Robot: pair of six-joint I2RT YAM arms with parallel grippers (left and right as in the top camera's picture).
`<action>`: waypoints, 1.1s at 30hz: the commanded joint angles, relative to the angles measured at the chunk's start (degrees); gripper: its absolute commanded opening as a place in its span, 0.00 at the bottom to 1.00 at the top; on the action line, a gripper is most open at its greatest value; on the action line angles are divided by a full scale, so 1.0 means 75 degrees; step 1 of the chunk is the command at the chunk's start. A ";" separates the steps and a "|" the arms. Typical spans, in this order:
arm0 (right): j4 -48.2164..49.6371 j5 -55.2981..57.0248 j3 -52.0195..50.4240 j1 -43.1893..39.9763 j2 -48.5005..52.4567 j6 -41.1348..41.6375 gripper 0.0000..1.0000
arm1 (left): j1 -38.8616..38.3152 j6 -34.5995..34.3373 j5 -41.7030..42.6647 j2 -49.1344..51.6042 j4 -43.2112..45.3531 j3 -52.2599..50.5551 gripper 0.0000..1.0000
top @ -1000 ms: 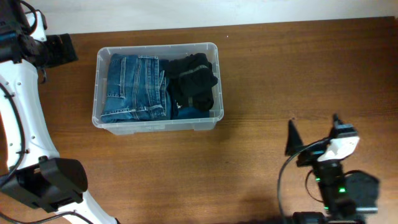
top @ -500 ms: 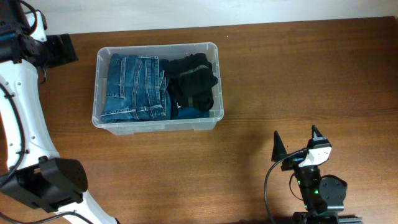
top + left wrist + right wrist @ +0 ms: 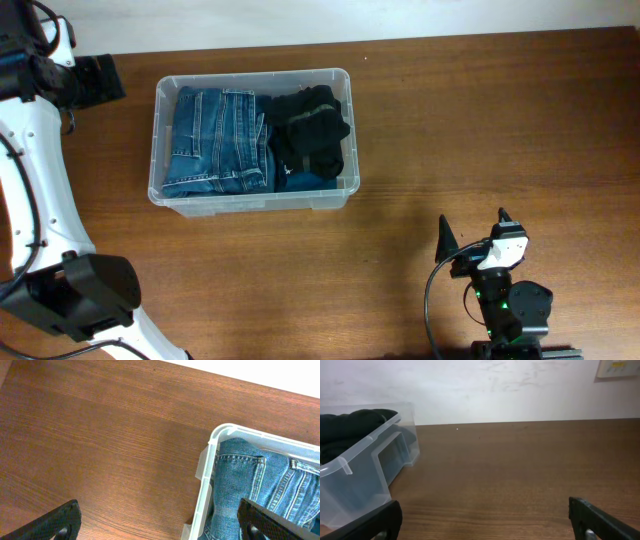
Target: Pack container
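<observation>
Clear container (image 3: 252, 75) w/ jeans (image 3: 215, 140), blk cloth (image 3: 312, 135) | base hidden

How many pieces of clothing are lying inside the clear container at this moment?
2. Folded blue jeans fill the left part of the container, and a black garment lies in the right part beside them. More could be hidden underneath.

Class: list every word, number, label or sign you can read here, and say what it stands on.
No text can be read.
Wall plate: a yellowish marking, too blurred to read.
Container, jeans: no lettering shows.
</observation>
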 commanded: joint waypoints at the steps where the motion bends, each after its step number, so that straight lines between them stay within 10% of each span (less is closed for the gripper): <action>1: -0.0032 0.0125 -0.0052 -0.0055 -0.0070 0.0006 0.98 | 0.0035 0.0117 -0.0050 0.0029 -0.0006 -0.0020 0.99; 33: -0.0035 0.0125 -0.0052 -0.0055 -0.0070 0.0006 0.98 | -0.0813 0.0321 0.0358 -0.1189 0.0621 -0.0122 0.99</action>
